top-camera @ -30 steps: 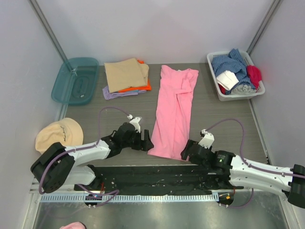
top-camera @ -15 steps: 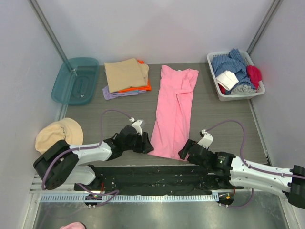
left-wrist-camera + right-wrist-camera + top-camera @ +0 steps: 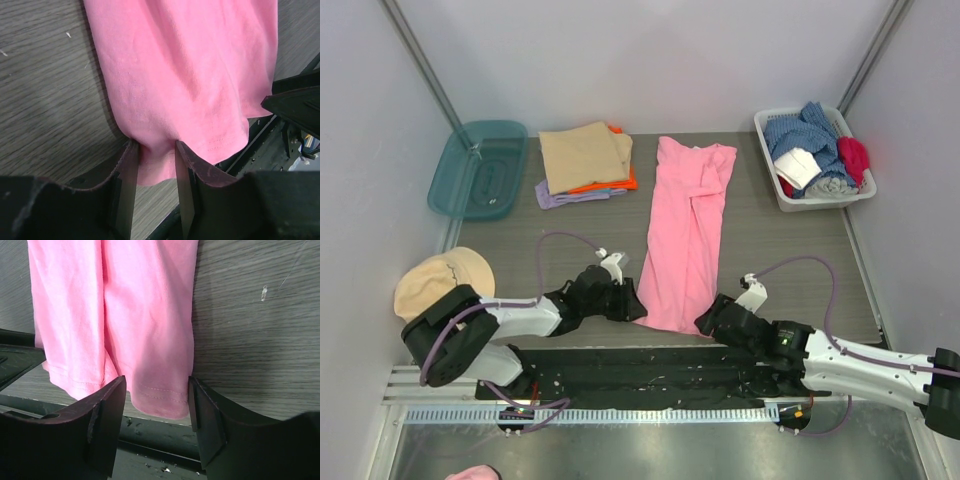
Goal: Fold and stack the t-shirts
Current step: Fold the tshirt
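A bright pink t-shirt, folded lengthwise into a long strip, lies in the middle of the table. Its near hem reaches the table's front edge. My left gripper is at the hem's near left corner. In the left wrist view the pink cloth bunches between the narrowed jaws of that gripper, and bare table still shows between the fingers. My right gripper is at the near right corner. In the right wrist view it stands open astride the hem with its right finger against the cloth's edge. A tan shirt tops a folded stack at the back left, over orange and lilac.
A teal bin sits at the back left. A white basket of mixed clothes is at the back right. A round tan cap lies at the left edge. The black base rail runs just below the pink hem.
Both grippers have slid in onto the pink shirt's near corners. Their jaws have narrowed, the left more than the right. The shirt has not moved.
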Robot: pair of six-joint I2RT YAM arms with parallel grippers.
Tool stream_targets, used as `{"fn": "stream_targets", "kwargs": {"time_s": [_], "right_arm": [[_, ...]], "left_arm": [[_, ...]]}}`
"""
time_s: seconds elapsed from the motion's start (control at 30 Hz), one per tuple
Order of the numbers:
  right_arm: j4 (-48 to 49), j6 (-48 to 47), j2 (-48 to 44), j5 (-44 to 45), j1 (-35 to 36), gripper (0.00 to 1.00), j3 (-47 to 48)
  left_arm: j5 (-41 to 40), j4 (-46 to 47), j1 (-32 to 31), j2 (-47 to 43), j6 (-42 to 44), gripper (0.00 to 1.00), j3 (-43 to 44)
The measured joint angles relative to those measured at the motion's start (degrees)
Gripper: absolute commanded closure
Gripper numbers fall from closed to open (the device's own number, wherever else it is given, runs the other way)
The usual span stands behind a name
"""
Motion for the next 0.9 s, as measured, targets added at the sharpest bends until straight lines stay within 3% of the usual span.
{"fn": "stream_targets", "kwargs": {"time_s": [0.2, 0.4, 0.53, 0.7, 0.83, 0.9], "right_arm": [[0.5, 0.9, -0.1, -0.8, 0.0, 0.43, -0.3], [0.5, 1.3, -0.1, -1.7, 0.0, 0.46, -0.3], [-0.3, 1.9, -0.1, -2.4, 0.0, 0.67, -0.4], [-2.3, 2.3, -0.3, -3.5, 0.0, 0.85, -0.5], [-3.5, 2.4, -0.8, -4.0, 0.0, 0.99, -0.6], [-4.0, 2.4, -1.1, -4.3, 0.0, 0.99, -0.5]], "left_arm": [[1.0, 2.9, -0.3, 1.7, -1.4, 0.61, 0.0], [1.2, 2.6, -0.5, 1.7, -1.7, 0.73, 0.0], [1.3, 2.1, -0.5, 1.2, -2.0, 0.86, -0.5], [1.2, 0.9, -0.5, -1.1, -2.2, 0.98, -1.7], [1.2, 0.3, -0.5, -2.7, -2.3, 1.0, -1.9], [1.2, 0.2, -0.6, -3.0, -2.3, 1.0, -1.9]]}}
